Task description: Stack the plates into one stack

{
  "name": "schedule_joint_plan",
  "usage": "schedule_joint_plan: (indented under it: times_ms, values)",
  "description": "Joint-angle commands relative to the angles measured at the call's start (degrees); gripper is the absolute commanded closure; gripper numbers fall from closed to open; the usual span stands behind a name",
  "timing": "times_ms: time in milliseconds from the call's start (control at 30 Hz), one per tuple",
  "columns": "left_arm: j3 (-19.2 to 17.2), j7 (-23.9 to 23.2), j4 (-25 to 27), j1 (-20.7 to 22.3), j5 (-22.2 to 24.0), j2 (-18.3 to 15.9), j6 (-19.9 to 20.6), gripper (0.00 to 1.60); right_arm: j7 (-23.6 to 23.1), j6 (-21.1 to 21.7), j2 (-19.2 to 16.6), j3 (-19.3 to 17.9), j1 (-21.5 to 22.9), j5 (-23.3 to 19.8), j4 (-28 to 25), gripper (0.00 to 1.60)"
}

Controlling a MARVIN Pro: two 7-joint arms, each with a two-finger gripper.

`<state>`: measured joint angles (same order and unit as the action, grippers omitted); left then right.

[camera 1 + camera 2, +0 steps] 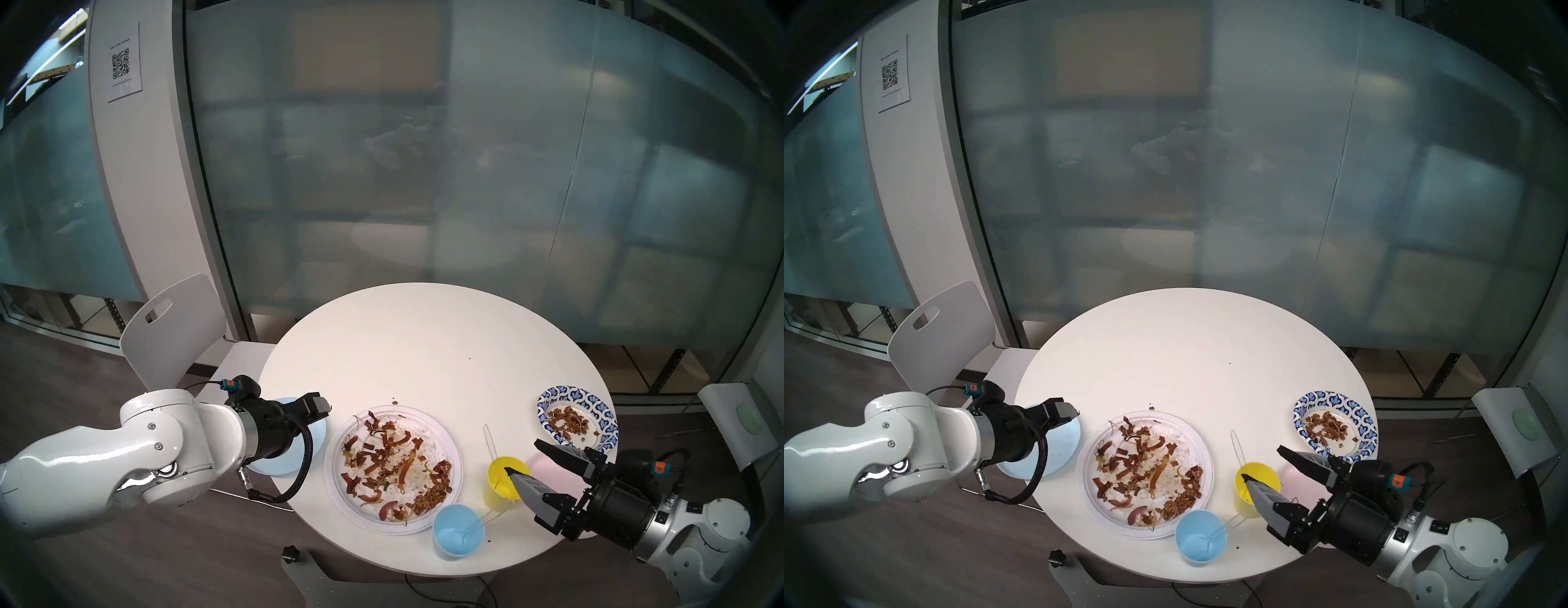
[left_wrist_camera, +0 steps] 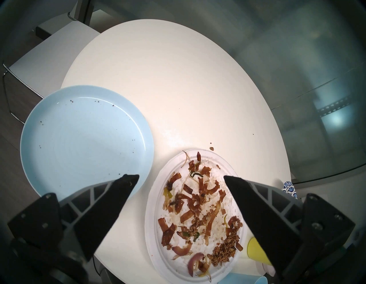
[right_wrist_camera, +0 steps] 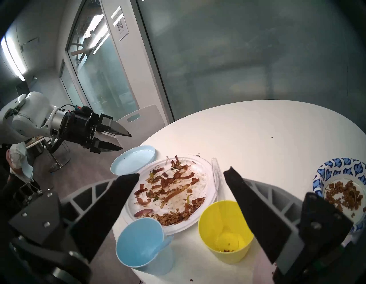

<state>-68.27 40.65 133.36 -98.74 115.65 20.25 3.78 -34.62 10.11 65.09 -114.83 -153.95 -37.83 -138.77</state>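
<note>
Head stereo left shows both arms level over the table edges, jaws spread, grasping nothing.

yellow cup (image 1: 505,482) | light blue cup (image 1: 457,531) | white chair (image 1: 174,327)

The two head views are looking steeply down from above the near edge of the round white table (image 1: 424,339), facing the frosted glass wall (image 1: 424,170) and sharing nearly the whole tabletop. The left wrist view is hanging close over the table's left edge, looking down and across at the light blue plate (image 2: 83,134) and the large white plate (image 2: 156,218). The right wrist view is sitting low by the near right edge, looking leftward across the table; both wrist views are sharing those two plates with the head views.
</note>
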Motion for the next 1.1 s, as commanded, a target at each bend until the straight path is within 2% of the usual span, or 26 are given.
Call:
schedule_joint_plan:
  times_ms: [0, 33, 67, 100, 233, 333, 400, 1067]
  values:
    - [-0.30, -0.19, 0.33, 0.39, -0.08, 0.03, -0.06, 0.00, -2.24, -4.29, 3.60, 1.26, -6.21, 0.85, -1.23, 0.08]
    - [-0.28, -0.19, 0.32, 0.40, -0.07, 0.02, -0.07, 0.00, -2.47, -4.92, 4.06, 1.14, -6.96, 1.15, -1.23, 0.09]
    - [-0.27, -0.19, 0.32, 0.42, -0.06, 0.01, -0.08, 0.00, -2.72, -5.57, 4.45, 1.04, -7.57, 1.41, -1.23, 0.30]
    - [-0.25, -0.19, 0.32, 0.43, -0.06, 0.00, -0.09, 0.00, -2.89, -6.09, 4.80, 0.95, -8.02, 1.55, -1.23, 0.40]
    - [-0.18, -0.20, 0.32, 0.49, -0.03, -0.04, -0.12, 0.00, -3.47, -8.72, 6.31, 0.62, -9.95, 2.72, -1.23, 0.31]
    - [-0.13, -0.20, 0.32, 0.53, -0.01, -0.08, -0.15, 0.00, -4.15, -10.57, 7.32, 0.64, -11.05, 3.20, -1.23, 0.06]
    - [-0.09, -0.21, 0.32, 0.57, 0.00, -0.10, -0.17, 0.00, -4.86, -11.58, 7.97, 1.08, -11.05, 3.46, -1.23, 0.00]
    - [0.26, -0.28, 0.34, 0.89, 0.12, -0.32, -0.38, 0.00, -5.87, -15.71, 15.13, 3.91, -11.05, 9.94, -1.23, 0.00]
